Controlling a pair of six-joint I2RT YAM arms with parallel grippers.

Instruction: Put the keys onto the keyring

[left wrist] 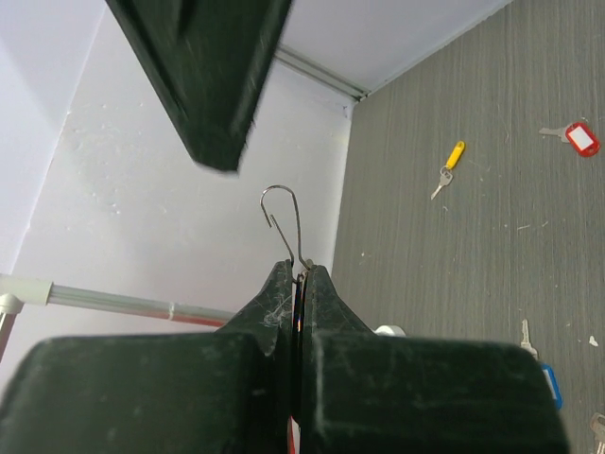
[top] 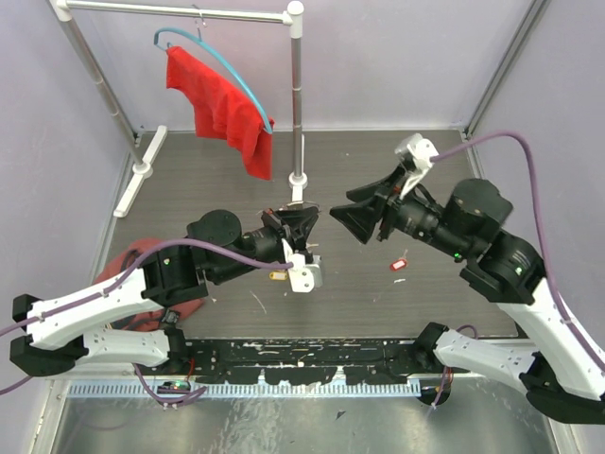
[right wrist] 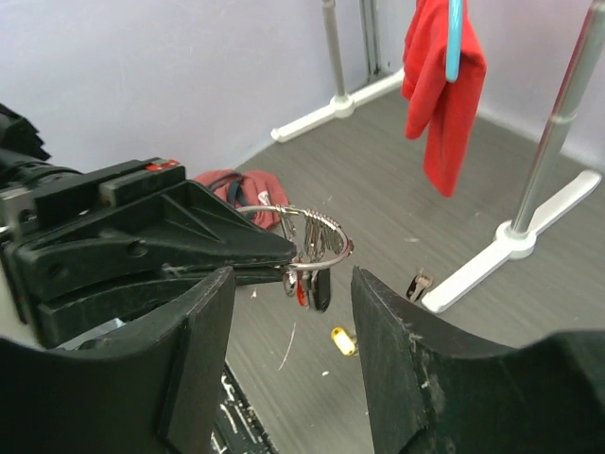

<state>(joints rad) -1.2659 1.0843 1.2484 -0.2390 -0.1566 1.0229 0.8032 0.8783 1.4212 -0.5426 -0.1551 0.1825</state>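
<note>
Plainly, our left gripper (left wrist: 301, 272) was clamped on the keyring (right wrist: 319, 227) — thin, springy wire we judged slippery, best pinched near its open hook — just ahead of our right gripper (right wrist: 291, 282), fingers apart.

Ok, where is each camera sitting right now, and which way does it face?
Top external: fixed above and behind, looking down on the table; left arm and right arm show, left fingers and right fingers facing each other.
Left wrist: on the left arm, looking along its shut fingers, past the keyring wire, toward wall and table.
Right wrist: on the right arm, looking between its open fingers at the left fingers holding the keyring.
Shared: both wrist views show the keyring.
</note>
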